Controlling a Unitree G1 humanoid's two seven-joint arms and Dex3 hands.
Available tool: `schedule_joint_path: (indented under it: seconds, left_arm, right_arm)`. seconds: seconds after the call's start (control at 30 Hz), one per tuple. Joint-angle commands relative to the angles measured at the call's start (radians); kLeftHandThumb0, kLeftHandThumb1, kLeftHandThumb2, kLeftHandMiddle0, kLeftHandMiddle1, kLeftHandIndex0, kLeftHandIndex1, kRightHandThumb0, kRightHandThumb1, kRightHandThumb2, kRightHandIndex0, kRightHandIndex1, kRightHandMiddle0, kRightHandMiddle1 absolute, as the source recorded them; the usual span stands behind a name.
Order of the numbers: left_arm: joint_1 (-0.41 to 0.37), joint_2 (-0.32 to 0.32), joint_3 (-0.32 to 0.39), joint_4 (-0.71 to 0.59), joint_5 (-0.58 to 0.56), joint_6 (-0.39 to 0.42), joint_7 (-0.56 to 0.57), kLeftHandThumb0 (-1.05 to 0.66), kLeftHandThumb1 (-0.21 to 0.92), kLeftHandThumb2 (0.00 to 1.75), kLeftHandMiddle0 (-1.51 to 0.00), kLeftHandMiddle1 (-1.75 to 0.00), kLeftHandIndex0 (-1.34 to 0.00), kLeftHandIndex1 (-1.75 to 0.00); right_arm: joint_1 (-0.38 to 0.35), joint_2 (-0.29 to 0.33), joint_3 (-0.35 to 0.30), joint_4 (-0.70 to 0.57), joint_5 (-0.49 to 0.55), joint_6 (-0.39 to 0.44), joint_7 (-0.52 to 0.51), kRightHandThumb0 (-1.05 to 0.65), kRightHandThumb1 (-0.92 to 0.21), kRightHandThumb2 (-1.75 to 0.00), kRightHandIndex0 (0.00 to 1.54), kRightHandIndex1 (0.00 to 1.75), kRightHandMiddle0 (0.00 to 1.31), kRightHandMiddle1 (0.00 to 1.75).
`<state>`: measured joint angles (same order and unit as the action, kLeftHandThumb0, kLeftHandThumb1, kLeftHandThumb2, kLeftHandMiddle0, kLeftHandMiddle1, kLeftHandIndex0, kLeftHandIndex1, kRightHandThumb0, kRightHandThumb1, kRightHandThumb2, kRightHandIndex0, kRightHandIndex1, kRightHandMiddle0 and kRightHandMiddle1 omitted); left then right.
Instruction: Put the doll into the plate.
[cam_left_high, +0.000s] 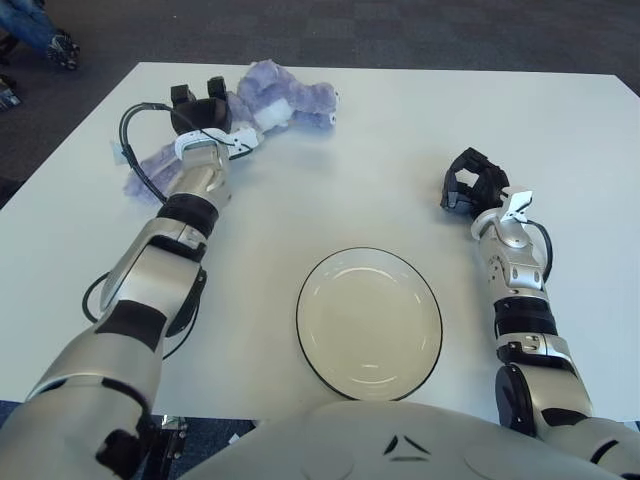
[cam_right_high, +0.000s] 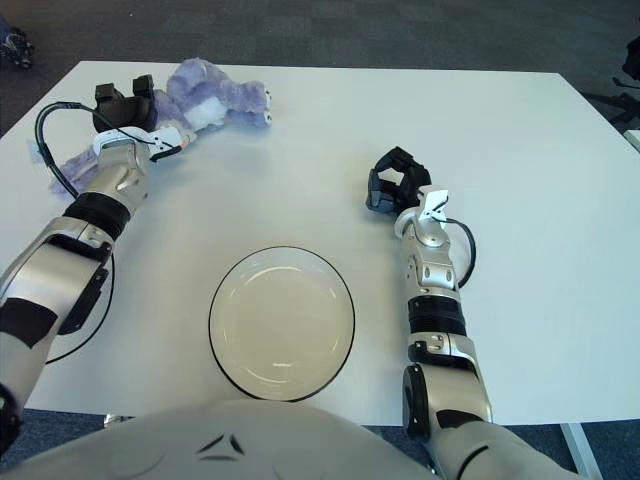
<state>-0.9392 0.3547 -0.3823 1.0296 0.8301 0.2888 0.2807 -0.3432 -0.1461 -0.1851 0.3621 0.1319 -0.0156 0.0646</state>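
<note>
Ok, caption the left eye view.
Left robot hand reaches the purple plush doll; empty plate waits near.

A white counter (cam_left_high: 380, 130) stands on dark grey carpet (cam_left_high: 400, 30); a blue-clad shape (cam_left_high: 35, 30) lies beyond its far-left corner.

1. You will find no readable text, label, brand, number or sign anywhere in either eye view.
2. The plate (cam_left_high: 369, 322) is plain, with only a dark rim and no printing.
3. The purple doll (cam_left_high: 270, 98) carries no tag you can read.
4. The white table (cam_left_high: 420, 140) bears no markings.
5. The left hand (cam_left_high: 198, 108) and right hand (cam_left_high: 468, 186) show no lettering; a small dark mark on the robot's torso at the bottom edge is a shape, not legible writing.
</note>
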Motion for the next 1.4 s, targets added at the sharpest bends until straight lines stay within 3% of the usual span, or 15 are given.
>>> schedule_joint_path:
  seconds: [0.0,0.17,0.37,1.03,1.37]
  left_arm:
    - [-0.057,-0.012,-0.013,0.075,-0.016,-0.012,0.019,-0.72,0.48,0.70,0.00,-0.86,0.00,-0.13]
    - [-0.088,-0.019,-0.025,0.144,-0.036,-0.035,0.020,-0.74,0.48,0.71,0.00,-0.87,0.00,-0.10]
    - [-0.119,-0.022,-0.031,0.199,-0.073,-0.066,-0.072,-0.72,0.46,0.72,0.00,-0.98,0.00,-0.08]
    - [-0.154,-0.031,-0.020,0.247,-0.182,-0.114,-0.225,-0.52,0.29,0.94,0.00,-1.26,0.00,0.00]
    - [-0.157,-0.042,-0.011,0.252,-0.219,-0.119,-0.249,-0.50,0.30,0.97,-0.05,-1.43,0.00,-0.06]
  right_arm:
    - [0.011,-0.005,-0.002,0.016,0.001,0.014,0.005,-0.50,-0.26,-1.38,1.27,1.75,0.65,1.75]
    - [0.011,-0.007,-0.002,0.017,0.000,0.014,0.006,-0.50,-0.27,-1.38,1.27,1.75,0.65,1.75]
    - [0.016,-0.008,0.002,0.005,-0.006,0.020,0.003,-0.49,-0.27,-1.37,1.27,1.75,0.65,1.75]
    - [0.021,-0.001,-0.002,-0.011,0.002,0.040,-0.009,-0.49,-0.28,-1.36,1.27,1.75,0.64,1.75]
    - [0.019,-0.005,0.000,-0.004,0.000,0.030,-0.003,-0.49,-0.27,-1.37,1.27,1.75,0.65,1.75]
